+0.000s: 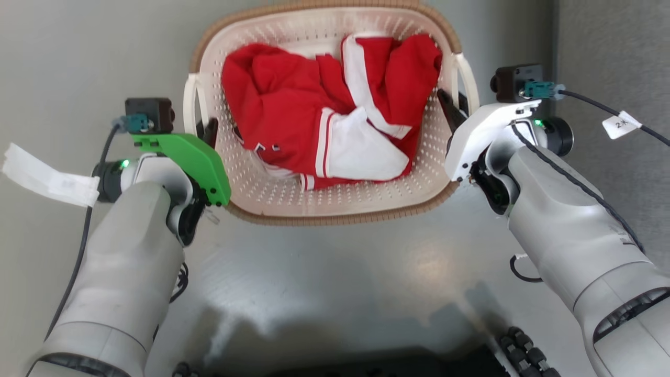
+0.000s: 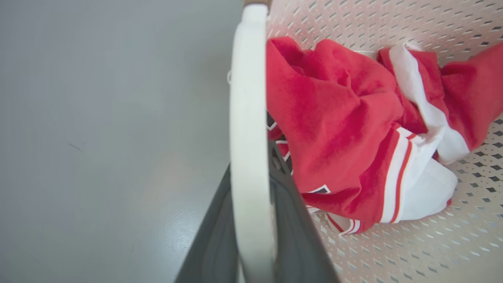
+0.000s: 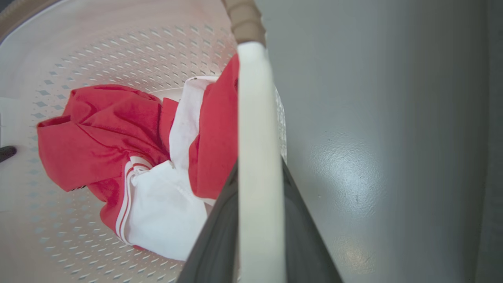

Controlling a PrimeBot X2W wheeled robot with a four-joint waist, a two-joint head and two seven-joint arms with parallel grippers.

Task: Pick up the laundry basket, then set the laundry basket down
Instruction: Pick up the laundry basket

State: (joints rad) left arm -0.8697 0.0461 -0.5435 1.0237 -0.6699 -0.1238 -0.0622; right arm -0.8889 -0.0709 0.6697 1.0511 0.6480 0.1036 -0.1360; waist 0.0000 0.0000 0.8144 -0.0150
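My head camera looks almost straight down at the floor (image 1: pixel 340 272), with the laundry basket (image 1: pixel 261 188) near the top of its frame and both forearms rising from the lower corners. The left wrist camera sits very close, sighting along the left gripper (image 2: pixel 251 157) and the white handle (image 2: pixel 245 78) between its fingers, floor on its left. The right wrist camera mirrors that along the right gripper (image 3: pixel 259 163), floor on its right. All three share the basket's perforated inside and the red-and-white garment (image 1: pixel 293 110).
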